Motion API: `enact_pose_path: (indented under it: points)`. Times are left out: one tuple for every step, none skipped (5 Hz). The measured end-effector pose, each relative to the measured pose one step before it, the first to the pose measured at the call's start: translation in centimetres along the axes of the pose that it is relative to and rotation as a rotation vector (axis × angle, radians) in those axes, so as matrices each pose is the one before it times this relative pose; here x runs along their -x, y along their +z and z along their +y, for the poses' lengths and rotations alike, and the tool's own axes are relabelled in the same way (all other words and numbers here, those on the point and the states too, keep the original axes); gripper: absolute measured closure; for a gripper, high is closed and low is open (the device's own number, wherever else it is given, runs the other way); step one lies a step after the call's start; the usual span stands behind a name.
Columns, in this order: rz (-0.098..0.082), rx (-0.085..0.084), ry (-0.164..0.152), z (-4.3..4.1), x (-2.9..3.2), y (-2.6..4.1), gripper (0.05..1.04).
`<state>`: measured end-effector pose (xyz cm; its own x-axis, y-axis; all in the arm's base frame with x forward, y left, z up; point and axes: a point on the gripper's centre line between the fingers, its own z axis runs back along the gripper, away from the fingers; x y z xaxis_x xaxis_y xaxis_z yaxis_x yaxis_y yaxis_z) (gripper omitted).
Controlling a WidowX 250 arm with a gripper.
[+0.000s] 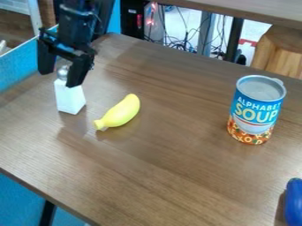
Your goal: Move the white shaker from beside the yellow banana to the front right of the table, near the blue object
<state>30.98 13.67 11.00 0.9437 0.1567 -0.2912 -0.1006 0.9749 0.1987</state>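
The white shaker (70,98) stood upright on the brown table (171,181), toward 10 o'clock from the table's middle, taking 12 as the view's top edge. Its small rounded silver cap (63,73) lay between the fingers of the black gripper (59,78). The claw was released, its two fingers spread to either side of the cap, and nothing looked clamped; whether one finger brushed the cap I could not tell. The arm (80,15) came down from about 12 o'clock of the shaker.

The step in hand seemed to be a grasp or a letting-go at the shaker, and this one moment did not settle which. A grasp would have called for centring the fingers on the shaker and closing them evenly, since something so slim could tip under a one-sided push. A letting-go would have called for a straight lift, fingers wide, clear of the cap.

Near the shaker, at its 4 o'clock, lay the yellow banana (121,112), stem end toward 8. Well apart, at 3 o'clock, the soup can (256,110) stood upright. Farthest out, at 4 o'clock, a blue object (293,203) was cut off by the view's edge.
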Motion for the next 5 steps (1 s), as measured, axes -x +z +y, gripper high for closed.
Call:
enact_pose_path:
  points:
    - [0.0172, 0.0243, -0.0348, -0.574, 0.199, -0.796, 0.136]
    - [-0.0034, 0.0197, -0.0125, -0.329, -0.052, -0.072, 0.384]
    - [-0.0083, 0.0145, -0.0081, -0.148, 0.184, 0.374, 0.466]
    - [-0.0973, -0.0379, 0.0166, 0.598, 1.534, 3.55, 0.466]
    - [-0.1059, -0.0435, -0.1198, -2.72, 2.188, 3.417, 0.466]
